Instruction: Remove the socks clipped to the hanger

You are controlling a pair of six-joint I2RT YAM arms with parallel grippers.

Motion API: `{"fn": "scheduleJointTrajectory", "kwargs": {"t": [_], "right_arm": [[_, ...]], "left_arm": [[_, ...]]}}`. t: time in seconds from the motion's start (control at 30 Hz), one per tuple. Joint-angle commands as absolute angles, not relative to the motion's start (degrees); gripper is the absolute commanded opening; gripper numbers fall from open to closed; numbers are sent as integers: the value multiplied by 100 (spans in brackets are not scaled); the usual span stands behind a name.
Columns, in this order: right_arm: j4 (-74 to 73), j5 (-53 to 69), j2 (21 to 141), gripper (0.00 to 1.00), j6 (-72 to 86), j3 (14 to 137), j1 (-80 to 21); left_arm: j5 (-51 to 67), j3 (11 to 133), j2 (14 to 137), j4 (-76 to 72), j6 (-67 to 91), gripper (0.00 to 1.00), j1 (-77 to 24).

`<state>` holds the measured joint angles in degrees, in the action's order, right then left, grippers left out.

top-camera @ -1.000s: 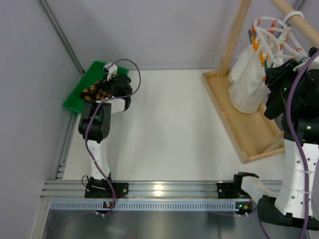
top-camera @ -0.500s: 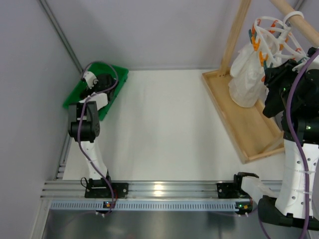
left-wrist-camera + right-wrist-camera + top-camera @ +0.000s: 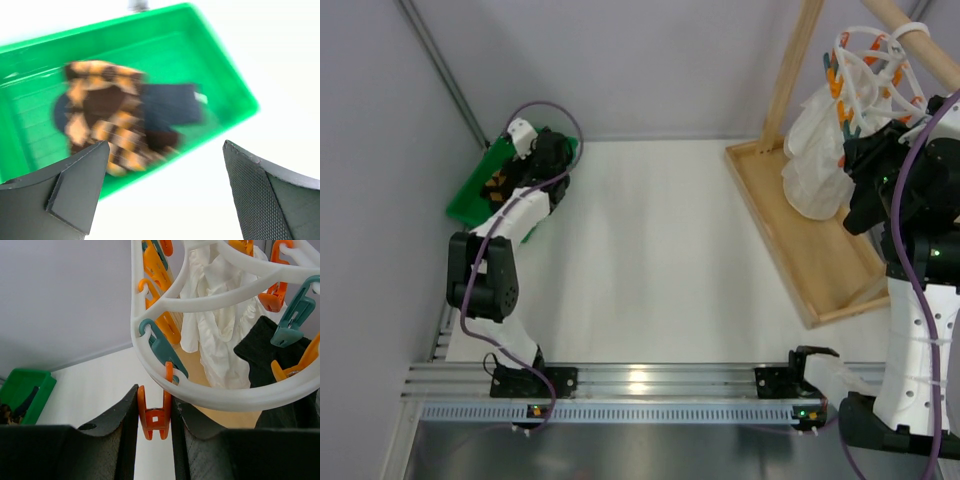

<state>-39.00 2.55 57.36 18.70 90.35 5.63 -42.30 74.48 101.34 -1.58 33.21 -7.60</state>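
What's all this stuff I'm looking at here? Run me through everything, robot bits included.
table: one, white, under everything
green bin: one, far left corner of the table
argyle sock: one, orange-tan and dark, lying in the bin
navy sock: one, plain, in the bin beside the argyle one
wooden rack: one, pale, far right
hanger: one, white ringed plastic, hung from the rack
clips: many, orange and teal, around the rings
white cloth: one, hanging under the hanger
dark sock: at least one, clipped on the hanger
left gripper: black, open, above the bin
right gripper: black, closed on an orange clip
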Motion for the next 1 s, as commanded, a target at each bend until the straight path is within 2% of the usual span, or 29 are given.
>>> {"fn": "scheduleJointTrajectory", "kwargs": {"t": [0.0,0.13,0.3,0.4,0.57,0.7,0.97], "right_arm": [[-3972,492,5739,0,1846,9026,404],[-4340,440,5730,0,1775,9158,378],[-4649,475,5810,5,1670,9176,360],[-4781,483,5871,6,1635,9219,360],[-4992,773,5994,6,1661,9439,360],[-5018,1046,6047,6,1749,9562,352],[-5089,1169,6214,6,1810,9747,343]], "left_arm": [[-4393,7752,9642,-185,2427,98,-1650],[-3799,7761,9553,-411,2461,98,-3159],[-2727,8225,10299,-1370,1734,96,-4647],[-1209,8893,10906,-1687,1504,89,-5438],[604,9781,11827,-2267,1477,84,-5809],[1244,10756,12549,-2285,969,97,-6020],[1441,12785,14079,-2338,765,98,-6205]]}}
